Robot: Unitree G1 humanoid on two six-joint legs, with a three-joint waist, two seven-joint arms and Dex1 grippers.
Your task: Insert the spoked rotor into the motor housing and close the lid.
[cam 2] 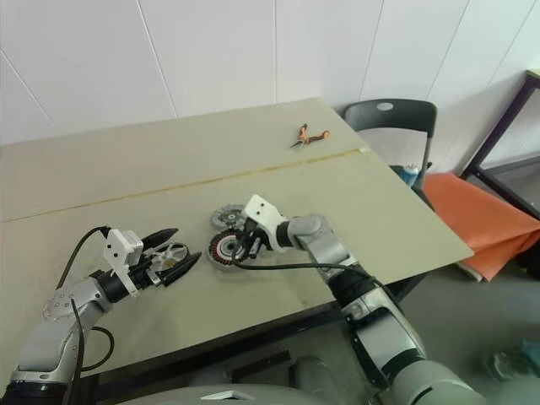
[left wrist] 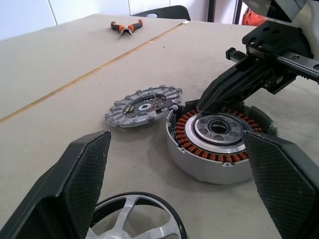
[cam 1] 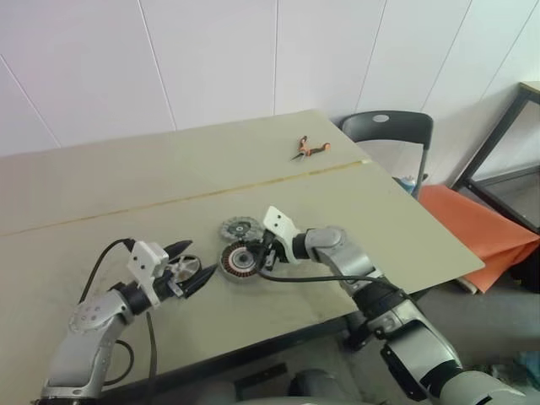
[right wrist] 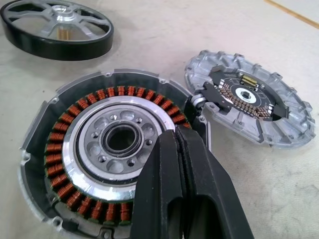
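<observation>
The big tan worktop [cam 1: 169, 181] meets a white wall [cam 1: 211, 59]. Left gripper [cam 1: 187, 268] is wide apart; right gripper [right wrist: 174, 144] is pressed together.

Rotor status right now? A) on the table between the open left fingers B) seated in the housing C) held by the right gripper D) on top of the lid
A: the spoked rotor lies flat on the table between the open fingers of the left gripper, apart from the motor housing, whose windings are still exposed. The right gripper, shut, hangs over the housing, and the lid lies beside it.
</observation>
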